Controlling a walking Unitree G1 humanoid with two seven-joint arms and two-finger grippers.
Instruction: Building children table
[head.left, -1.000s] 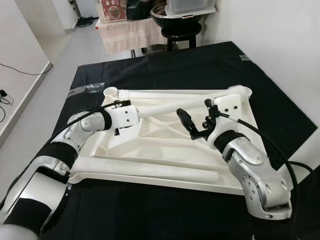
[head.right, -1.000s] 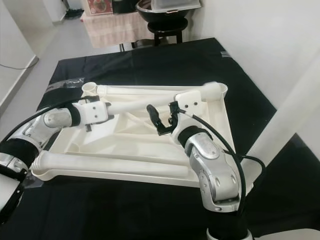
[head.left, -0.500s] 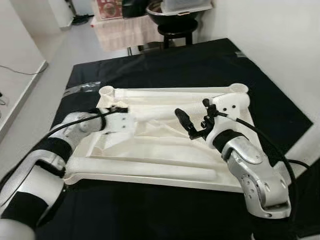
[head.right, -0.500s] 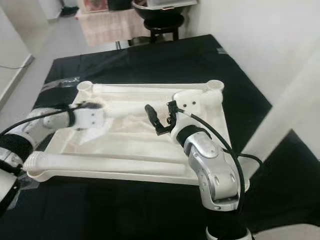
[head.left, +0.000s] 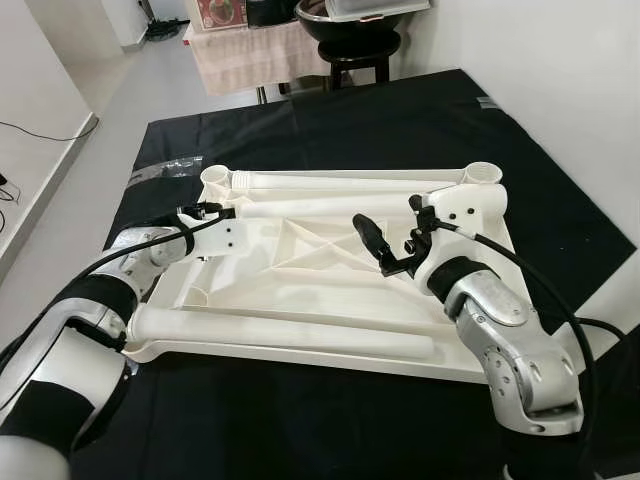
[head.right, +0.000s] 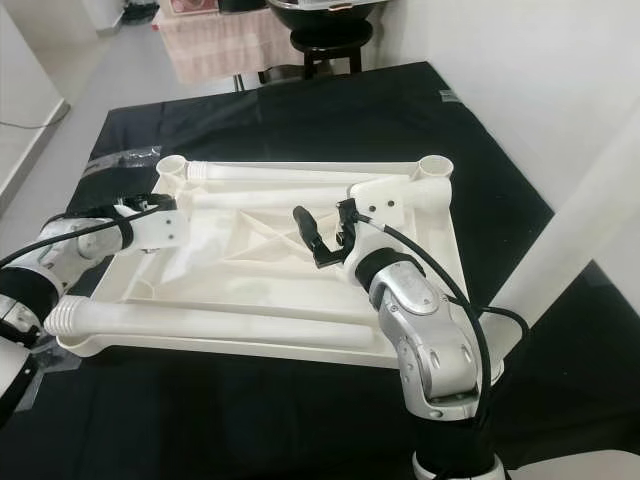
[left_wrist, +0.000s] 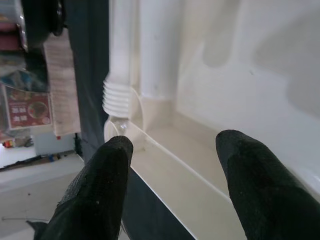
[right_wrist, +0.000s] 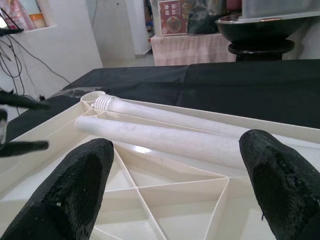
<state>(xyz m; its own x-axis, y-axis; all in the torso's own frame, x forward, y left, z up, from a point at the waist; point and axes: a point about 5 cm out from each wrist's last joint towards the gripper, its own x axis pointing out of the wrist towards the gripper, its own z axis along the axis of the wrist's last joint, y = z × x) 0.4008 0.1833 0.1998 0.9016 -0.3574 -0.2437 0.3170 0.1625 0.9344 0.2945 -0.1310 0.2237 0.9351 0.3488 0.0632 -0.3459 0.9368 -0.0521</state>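
Tabletop (head.left: 300, 300), white and upturned, lies on a black mat (head.left: 400, 120) beneath both tools. Left tool (left_wrist: 172, 165) gapes wide near a corner socket, beside two loose legs (head.left: 330, 207). Right tool (head.left: 383, 250) hovers wide over the ribbed middle; another leg (head.left: 280, 333) lies on the near side.

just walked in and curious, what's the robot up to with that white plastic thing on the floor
It is assembling a children's table. The white tabletop lies upside down on a black mat, with white table legs lying loose in it. The left gripper hovers open at the tabletop's far left corner near a leg's threaded end. The right gripper hangs open over the middle ribs, holding nothing.
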